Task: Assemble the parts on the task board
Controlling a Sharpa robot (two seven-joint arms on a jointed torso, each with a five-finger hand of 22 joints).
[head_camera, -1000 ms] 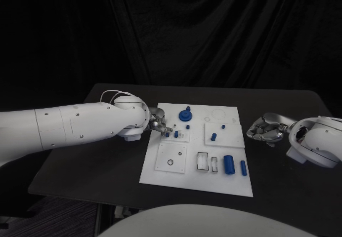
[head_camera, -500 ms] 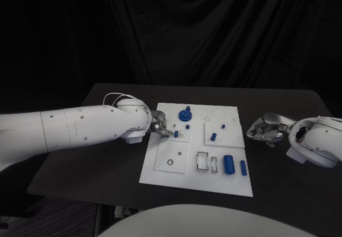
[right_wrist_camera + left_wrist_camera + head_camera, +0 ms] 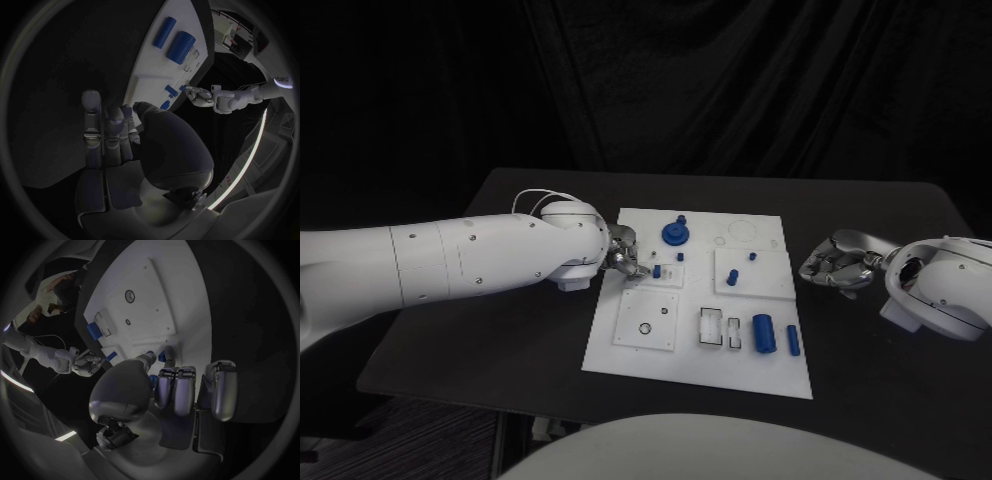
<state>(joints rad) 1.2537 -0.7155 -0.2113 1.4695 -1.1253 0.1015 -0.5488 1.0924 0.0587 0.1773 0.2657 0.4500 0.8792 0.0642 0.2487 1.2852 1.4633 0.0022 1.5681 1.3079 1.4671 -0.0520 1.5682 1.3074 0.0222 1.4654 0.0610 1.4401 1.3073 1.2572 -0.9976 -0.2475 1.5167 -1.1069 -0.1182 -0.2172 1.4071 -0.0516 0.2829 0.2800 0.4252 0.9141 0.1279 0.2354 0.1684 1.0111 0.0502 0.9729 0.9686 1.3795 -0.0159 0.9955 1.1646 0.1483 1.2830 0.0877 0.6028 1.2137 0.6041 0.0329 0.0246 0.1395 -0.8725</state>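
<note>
Reaching over the board's left edge, the left hand has its fingertips on a small blue peg; I cannot tell if it grips it. The right hand waits off the board at 3 o'clock, fingers loose, holding nothing. The gear and some pegs stand in place. At 5 o'clock, two blue cylinders lie loose, so lots is left.

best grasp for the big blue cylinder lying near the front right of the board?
Take the big blue cylinder across its middle, from straight above, fingers on its two long curved sides. It lies flat with bare board on one side, but the thin blue rod lies close alongside, so that gap looks tight. The right hand is probably nearer.
</note>
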